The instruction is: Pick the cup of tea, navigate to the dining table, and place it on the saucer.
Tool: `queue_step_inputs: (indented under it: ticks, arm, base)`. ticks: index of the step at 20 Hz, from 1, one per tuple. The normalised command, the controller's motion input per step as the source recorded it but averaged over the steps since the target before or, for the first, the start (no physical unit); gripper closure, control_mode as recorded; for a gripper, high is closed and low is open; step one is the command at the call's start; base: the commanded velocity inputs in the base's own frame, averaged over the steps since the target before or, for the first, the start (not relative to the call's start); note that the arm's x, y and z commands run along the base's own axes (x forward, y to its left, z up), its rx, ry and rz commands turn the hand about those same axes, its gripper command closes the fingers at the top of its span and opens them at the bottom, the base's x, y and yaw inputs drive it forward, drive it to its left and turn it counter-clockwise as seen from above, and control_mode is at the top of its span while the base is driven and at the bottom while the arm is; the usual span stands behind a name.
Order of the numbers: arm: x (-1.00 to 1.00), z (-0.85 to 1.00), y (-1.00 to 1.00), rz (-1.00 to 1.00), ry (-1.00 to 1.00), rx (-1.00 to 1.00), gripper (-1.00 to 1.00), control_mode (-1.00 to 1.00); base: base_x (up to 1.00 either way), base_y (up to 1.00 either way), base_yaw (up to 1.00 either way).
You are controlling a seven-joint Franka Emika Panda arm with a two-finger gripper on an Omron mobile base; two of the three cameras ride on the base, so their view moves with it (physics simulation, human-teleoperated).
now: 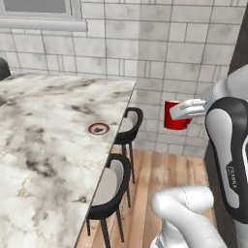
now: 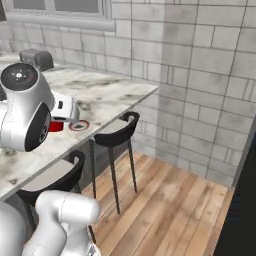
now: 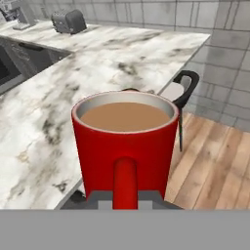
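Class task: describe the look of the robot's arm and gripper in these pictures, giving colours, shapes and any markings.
The arm is built of glossy white, rounded shell segments with black bands at the joints. One dark band carries small pale lettering running along it. A joint ends in a round white cap with a dark grey disc in the right base view. The gripper is a white, boxy hand. No loose cables show.

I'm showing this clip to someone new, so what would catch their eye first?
The bright red cup of tea, held up in the air by the gripper beyond the edge of the marble dining table, over the wooden floor. Next, the small saucer near the table's edge, by the black stools.
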Motion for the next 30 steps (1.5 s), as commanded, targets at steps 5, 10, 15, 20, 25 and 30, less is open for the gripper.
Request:
queue_step_inputs:
  ticks: [5,10,15,20,25,30]
  arm:
    - [0.0,0.0,0.0,0.0,0.0,0.0,1.0,1.0]
    - [0.0,0.0,0.0,0.0,0.0,0.0,1.0,1.0]
    - [0.0,0.0,0.0,0.0,0.0,0.0,1.0,1.0]
    - [0.0,0.0,0.0,0.0,0.0,0.0,1.0,1.0]
    - [0.0,0.0,0.0,0.0,0.0,0.0,1.0,1.0]
    - [0.0,0.0,0.0,0.0,0.0,0.0,1.0,1.0]
  base:
    - [0.71,-0.64,0.57]
    - [0.64,-0.7,0.56]
    - [0.28,-1.0,0.36]
    - [0.0,-1.0,0.3]
    - [0.36,-0.88,0.37]
    - [0.69,-0.76,0.52]
